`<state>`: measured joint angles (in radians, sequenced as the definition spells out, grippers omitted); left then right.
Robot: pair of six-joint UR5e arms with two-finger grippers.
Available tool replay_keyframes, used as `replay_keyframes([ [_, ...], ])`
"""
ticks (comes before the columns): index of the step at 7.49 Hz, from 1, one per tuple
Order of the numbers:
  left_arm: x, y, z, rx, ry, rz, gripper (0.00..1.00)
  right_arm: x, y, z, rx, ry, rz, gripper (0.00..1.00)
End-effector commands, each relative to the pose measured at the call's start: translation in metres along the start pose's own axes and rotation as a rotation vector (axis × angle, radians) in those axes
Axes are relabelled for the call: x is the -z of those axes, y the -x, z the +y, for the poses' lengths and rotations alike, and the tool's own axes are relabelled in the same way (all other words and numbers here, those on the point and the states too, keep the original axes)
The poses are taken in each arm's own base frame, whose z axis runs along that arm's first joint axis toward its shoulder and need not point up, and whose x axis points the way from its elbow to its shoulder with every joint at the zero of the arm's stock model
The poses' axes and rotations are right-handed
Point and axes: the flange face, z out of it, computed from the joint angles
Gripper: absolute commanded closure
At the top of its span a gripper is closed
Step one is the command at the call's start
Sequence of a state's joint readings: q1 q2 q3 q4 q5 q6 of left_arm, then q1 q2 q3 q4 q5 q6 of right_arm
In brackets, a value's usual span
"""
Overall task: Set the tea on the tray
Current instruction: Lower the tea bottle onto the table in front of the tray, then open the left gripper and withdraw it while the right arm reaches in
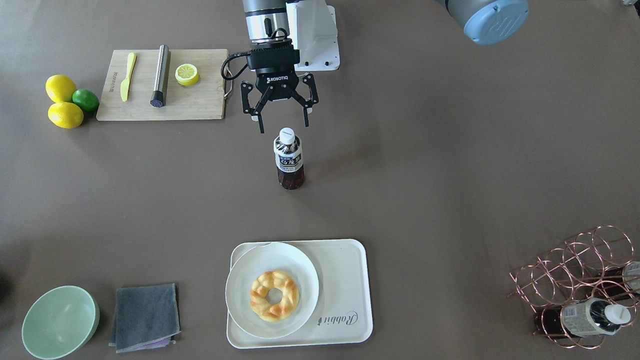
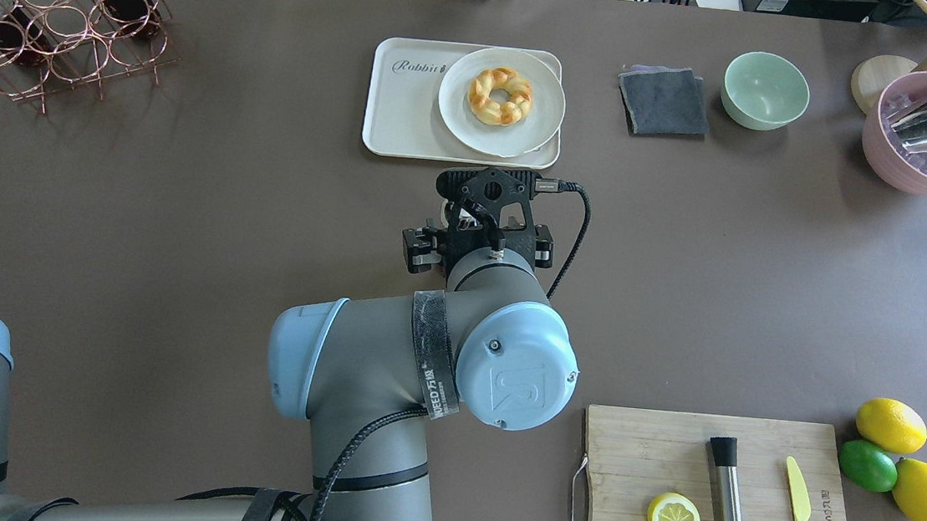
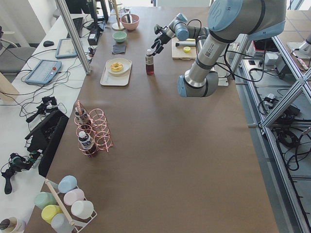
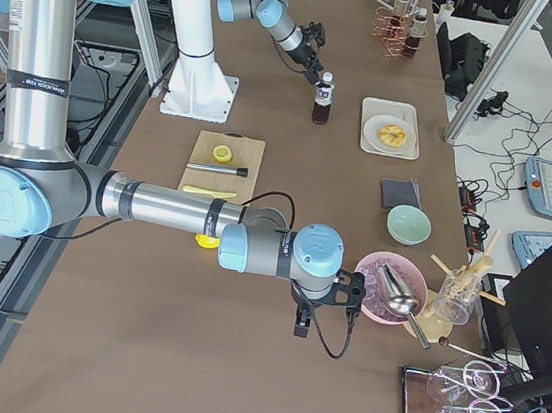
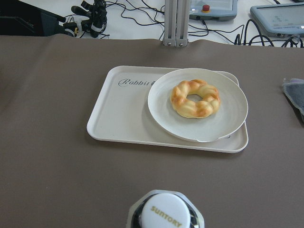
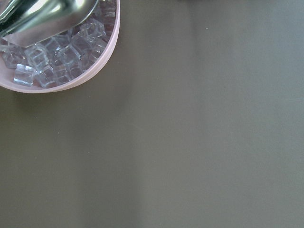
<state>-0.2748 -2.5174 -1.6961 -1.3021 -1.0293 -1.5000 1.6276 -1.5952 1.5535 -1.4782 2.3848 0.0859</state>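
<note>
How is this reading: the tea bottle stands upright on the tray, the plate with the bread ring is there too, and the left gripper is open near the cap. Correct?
Not quite. The tea bottle stands upright on the table, not on the tray; the exterior front-facing view shows table between them. The plate with the bread ring and the open left gripper are as stated.

Golden braided doughnut [image 1: 274, 295] on round white plate [image 1: 240, 295]; mint-green bowl [image 1: 60, 322] beside folded grey cloth [image 1: 145, 316]; lemon half [image 1: 187, 74] on wooden cutting board [image 1: 200, 105].
</note>
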Motion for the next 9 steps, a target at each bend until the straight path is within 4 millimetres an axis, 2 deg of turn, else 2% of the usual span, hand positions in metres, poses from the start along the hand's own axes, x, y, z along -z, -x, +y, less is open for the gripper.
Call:
replay_keyframes([
  [1,0.024,0.003,-0.017,-0.023,0.001,0.049,0.03,0.001,0.001,-0.001,0.005,-0.001,-0.007,0.0],
  [2,0.031,0.004,-0.024,-0.029,-0.003,0.063,0.03,0.001,0.001,-0.001,0.007,-0.001,-0.007,0.0],
  [4,0.039,0.014,-0.052,-0.037,0.028,0.089,0.03,0.0,0.001,0.0,0.012,-0.007,-0.007,0.0],
  [5,0.039,0.026,-0.079,-0.049,0.066,0.104,0.03,0.002,0.003,0.0,0.015,-0.01,-0.011,0.0],
  [7,0.026,0.062,-0.153,-0.085,0.103,0.1,0.03,0.014,0.019,-0.008,0.018,-0.036,-0.039,0.0],
  [8,0.013,0.093,-0.169,-0.107,0.13,0.084,0.03,0.028,0.054,-0.021,-0.005,-0.061,-0.055,0.0],
  [9,0.006,0.124,-0.19,-0.128,0.143,0.073,0.03,0.03,0.099,-0.026,0.014,-0.06,-0.068,0.0],
])
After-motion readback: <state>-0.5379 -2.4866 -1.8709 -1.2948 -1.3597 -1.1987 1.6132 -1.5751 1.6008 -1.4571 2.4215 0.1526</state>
